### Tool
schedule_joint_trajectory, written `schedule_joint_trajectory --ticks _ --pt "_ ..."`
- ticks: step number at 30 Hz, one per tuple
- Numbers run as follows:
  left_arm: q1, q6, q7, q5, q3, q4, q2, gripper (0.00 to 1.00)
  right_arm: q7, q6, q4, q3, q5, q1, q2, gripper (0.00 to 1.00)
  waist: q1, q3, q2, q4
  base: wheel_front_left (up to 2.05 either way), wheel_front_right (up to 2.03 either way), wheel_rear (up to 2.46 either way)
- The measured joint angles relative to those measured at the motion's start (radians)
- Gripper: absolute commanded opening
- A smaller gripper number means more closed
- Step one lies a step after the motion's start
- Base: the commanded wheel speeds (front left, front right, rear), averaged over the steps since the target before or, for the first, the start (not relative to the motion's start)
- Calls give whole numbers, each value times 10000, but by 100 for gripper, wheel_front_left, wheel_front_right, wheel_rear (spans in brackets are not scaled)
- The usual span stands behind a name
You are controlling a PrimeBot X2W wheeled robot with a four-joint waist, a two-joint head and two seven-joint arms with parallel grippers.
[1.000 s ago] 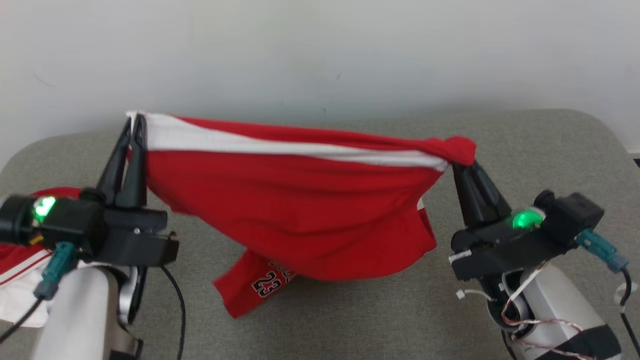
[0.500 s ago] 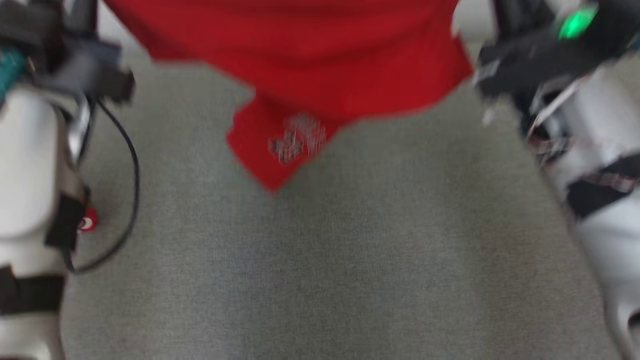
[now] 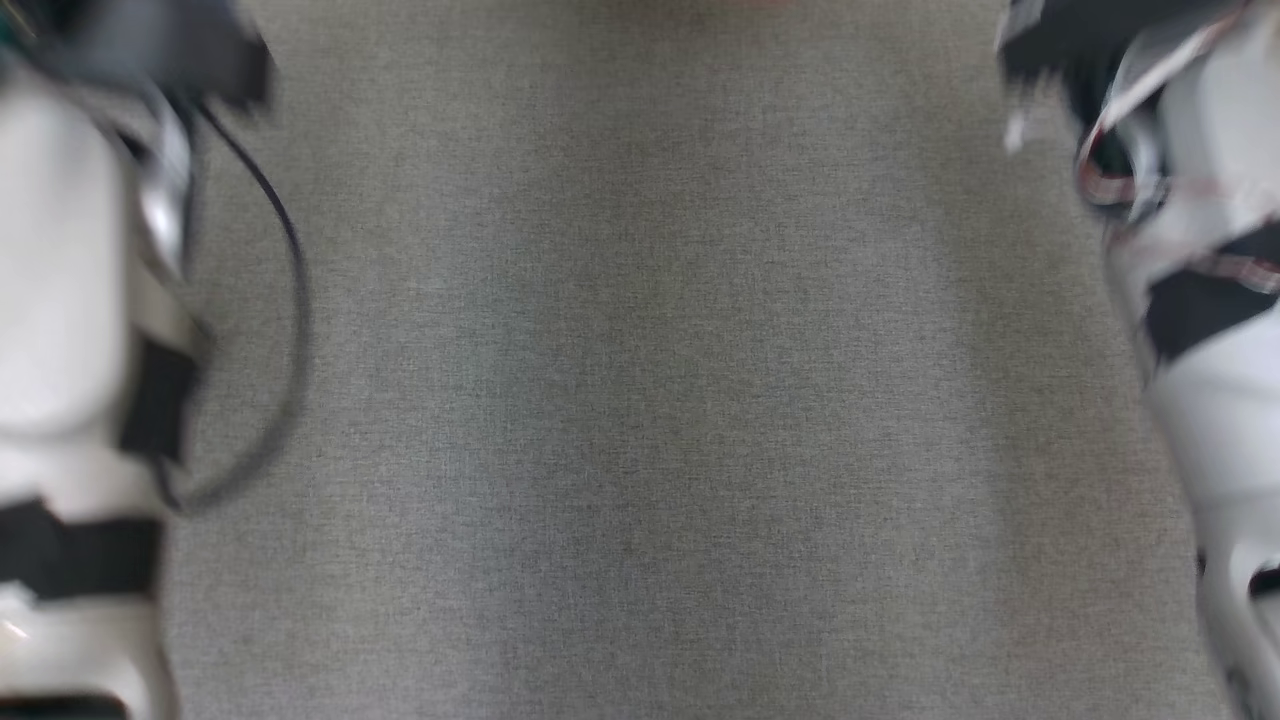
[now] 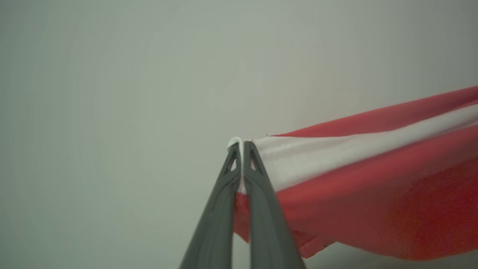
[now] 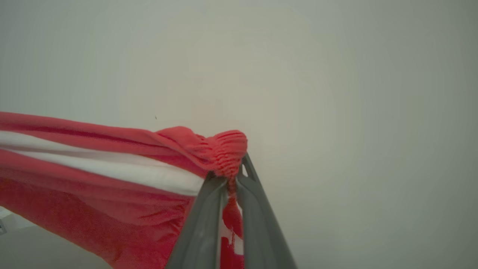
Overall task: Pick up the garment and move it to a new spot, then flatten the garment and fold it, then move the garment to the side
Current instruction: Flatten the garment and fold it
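Garment (image 4: 354, 201) stretched between left pincer (image 4: 242, 145) and right pincer (image 5: 231, 172), both clamped on it.

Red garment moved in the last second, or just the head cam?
Both. The whole head view shifted, so the camera moved; the pincers moved too, carrying the garment. Wrist views show the garment stretched.

A grey-green woven surface is covering the table (image 3: 640, 400), lying flat and evenly lit. A plain pale wall (image 4: 112, 74) is standing as backdrop in both wrist views.
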Motion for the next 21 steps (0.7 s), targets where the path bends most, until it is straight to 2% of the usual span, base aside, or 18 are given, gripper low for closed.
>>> schedule_joint_trajectory --ticks 4,8,14,18,21 --pt "1745 -75 0 -364 77 274 -523 0 -2 6 679 226 583 1436 -121 0 -1 20 0 37 0 0 0" --pt "3541 -84 4 -696 351 502 -1035 0 2 4 907 1243 1611 3093 -151 0 0 -36 0 -46 0 0 0" --pt "5781 -247 2 -924 895 472 -1582 0 -4 -2 548 2909 3668 5084 -614 0 -2 -379 -1 -199 0 0 0" --pt "7145 -359 2 -968 1342 211 -1877 0 -6 0 117 3674 5047 6036 -1183 0 -3 -873 -2 -287 0 0 0" --pt "7818 -433 2 -949 1547 54 -1990 0 -6 2 -84 3916 5459 6621 -1413 0 -3 -1258 -2 -306 0 0 0"
